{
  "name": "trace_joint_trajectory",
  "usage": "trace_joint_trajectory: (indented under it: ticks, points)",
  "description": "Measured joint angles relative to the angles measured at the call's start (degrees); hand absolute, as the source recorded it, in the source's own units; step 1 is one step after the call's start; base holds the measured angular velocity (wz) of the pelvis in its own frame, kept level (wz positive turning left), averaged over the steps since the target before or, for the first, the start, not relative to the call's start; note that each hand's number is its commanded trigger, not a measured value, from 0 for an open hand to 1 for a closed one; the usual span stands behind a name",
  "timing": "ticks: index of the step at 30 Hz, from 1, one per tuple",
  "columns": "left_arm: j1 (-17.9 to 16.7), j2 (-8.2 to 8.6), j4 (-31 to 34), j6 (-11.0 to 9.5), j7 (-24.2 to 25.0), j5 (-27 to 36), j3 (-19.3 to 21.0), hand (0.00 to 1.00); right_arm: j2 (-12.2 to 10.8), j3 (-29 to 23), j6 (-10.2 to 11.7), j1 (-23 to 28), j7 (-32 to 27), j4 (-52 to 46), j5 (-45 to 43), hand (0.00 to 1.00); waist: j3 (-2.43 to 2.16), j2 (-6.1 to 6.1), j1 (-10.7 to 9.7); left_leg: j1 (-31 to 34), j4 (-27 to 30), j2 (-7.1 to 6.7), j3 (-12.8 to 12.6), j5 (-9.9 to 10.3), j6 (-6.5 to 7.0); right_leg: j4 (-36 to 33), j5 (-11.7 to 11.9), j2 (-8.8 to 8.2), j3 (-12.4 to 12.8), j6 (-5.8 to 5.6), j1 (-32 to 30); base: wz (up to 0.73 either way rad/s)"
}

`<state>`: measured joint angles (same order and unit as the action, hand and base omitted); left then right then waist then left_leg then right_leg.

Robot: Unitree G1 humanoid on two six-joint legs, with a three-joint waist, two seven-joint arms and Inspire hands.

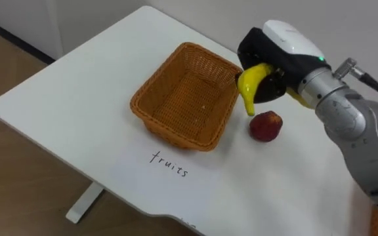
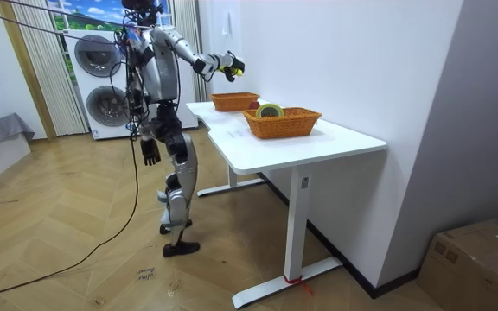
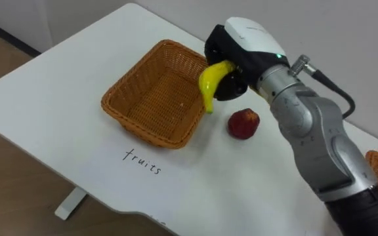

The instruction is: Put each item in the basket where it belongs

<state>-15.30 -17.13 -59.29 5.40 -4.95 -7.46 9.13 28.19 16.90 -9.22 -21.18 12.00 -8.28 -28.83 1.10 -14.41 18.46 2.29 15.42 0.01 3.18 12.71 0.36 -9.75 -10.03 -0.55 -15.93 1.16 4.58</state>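
Note:
My right hand (image 1: 287, 46) is shut on a yellow banana (image 1: 251, 85) and holds it in the air over the right rim of the empty wicker basket (image 1: 176, 128). The banana's tip hangs down beside that rim. A red apple (image 1: 266, 126) lies on the white table just right of the basket, under my forearm. In the room view I stand at the table's long front side with the right hand (image 2: 229, 62) stretched out over the far basket (image 2: 234, 101). My left hand (image 2: 151, 154) hangs at my side with relaxed fingers.
The word "fruits" (image 1: 169, 164) is written on the table in front of the basket. A second wicker basket (image 2: 284, 123) holding a roll of tape (image 2: 271, 111) stands further along the table. The table's front edge (image 1: 110, 190) runs close below the writing.

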Motion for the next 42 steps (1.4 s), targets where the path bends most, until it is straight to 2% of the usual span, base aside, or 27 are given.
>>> trace_joint_trajectory:
  ticks: [4,10,11,12,13,14,15,21,26,31,42]
  points:
    - [-0.01,-0.04,-0.12,0.03,0.08,-0.02,0.18,0.00,-0.94,0.27,-0.06,-0.09,-1.36,0.00,-0.80,1.00,0.00,0.00,1.19,0.17,0.19,-0.05,0.39,0.01,-0.01,0.02,0.00,-0.03,-0.60,0.00,0.11,0.05]
    - [-0.02,-0.06,-0.11,0.18,0.06,-0.03,0.20,0.00,-0.95,1.12,-0.16,-0.15,-1.59,-0.01,-0.87,1.00,-0.01,-0.01,2.15,0.31,0.46,-0.31,1.58,-0.02,-0.02,0.01,0.00,-0.18,-1.64,-0.01,0.43,0.07]
    - [-0.01,-0.07,-0.11,0.28,0.04,-0.03,0.21,0.00,-0.94,1.53,-0.23,-0.20,-1.80,-0.01,-0.99,0.91,-0.03,-0.03,2.18,0.34,0.44,-0.36,1.66,-0.05,-0.04,0.00,-0.01,-0.21,-1.74,-0.02,0.43,0.07]
    - [0.08,-0.07,-0.12,0.46,-0.05,0.01,0.20,0.00,-0.94,2.56,-0.27,-0.34,-2.17,0.01,-1.02,0.74,-0.05,-0.06,2.30,0.31,0.35,-0.39,1.53,-0.09,-0.07,0.00,-0.01,-0.24,-1.76,-0.02,0.43,0.03]
    - [0.13,-0.07,-0.12,0.46,-0.41,0.01,0.20,0.00,-0.94,3.68,-0.25,-0.38,-2.57,0.01,-1.02,0.31,-0.08,-0.11,2.33,0.30,0.33,-0.41,1.52,-0.13,-0.06,-0.01,-0.02,-0.25,-1.76,-0.03,0.44,0.00]
    - [0.14,-0.06,-0.13,0.46,-0.70,0.01,0.20,0.00,-0.94,4.24,-0.25,-0.41,-2.69,0.02,-1.02,0.07,-0.10,-0.13,2.34,0.29,0.33,-0.41,1.53,-0.14,-0.06,-0.01,-0.02,-0.26,-1.77,-0.03,0.46,0.00]
    - [0.13,-0.07,-0.19,0.45,-1.14,-0.01,0.24,0.00,-0.95,5.07,-0.15,-0.42,-2.70,0.01,-0.87,0.00,-0.12,-0.16,2.52,0.27,0.30,-0.42,1.54,-0.14,-0.05,-0.01,-0.02,-0.27,-1.81,-0.03,0.50,0.00]
    - [0.10,-0.07,-0.35,0.45,-2.03,-0.43,1.77,0.00,-0.94,6.72,-0.11,-0.76,-4.01,0.02,-0.71,0.00,-0.33,-0.48,3.12,0.08,0.14,-0.44,1.55,-0.15,-0.04,0.01,-0.02,-0.26,-1.72,-0.04,0.62,0.00]
    - [0.11,-0.12,-0.35,0.46,-2.08,-1.17,1.88,0.00,-0.95,6.88,-0.11,-0.95,-5.07,0.12,-0.72,0.00,-0.18,-0.78,4.11,-0.02,0.11,-0.45,1.65,-0.15,-0.04,0.06,-0.03,-0.27,-1.76,-0.05,0.75,0.01]
    - [-0.02,-0.12,-0.35,0.47,-2.02,-1.58,1.89,0.00,-1.02,6.99,-0.14,-1.21,-5.73,0.14,-0.89,0.00,0.18,-1.31,4.44,-0.01,0.21,-0.50,1.74,-0.15,-0.04,0.12,-0.07,-0.26,-1.53,-0.12,0.93,0.01]
    - [0.05,-0.63,-0.18,0.40,-0.96,-1.73,1.87,0.00,-1.00,8.98,-0.10,-1.36,-6.02,1.05,-0.99,0.00,0.22,-1.30,4.60,0.07,0.27,-0.61,1.87,-0.13,-0.02,0.12,-0.08,-0.34,-1.68,-0.13,0.94,0.00]
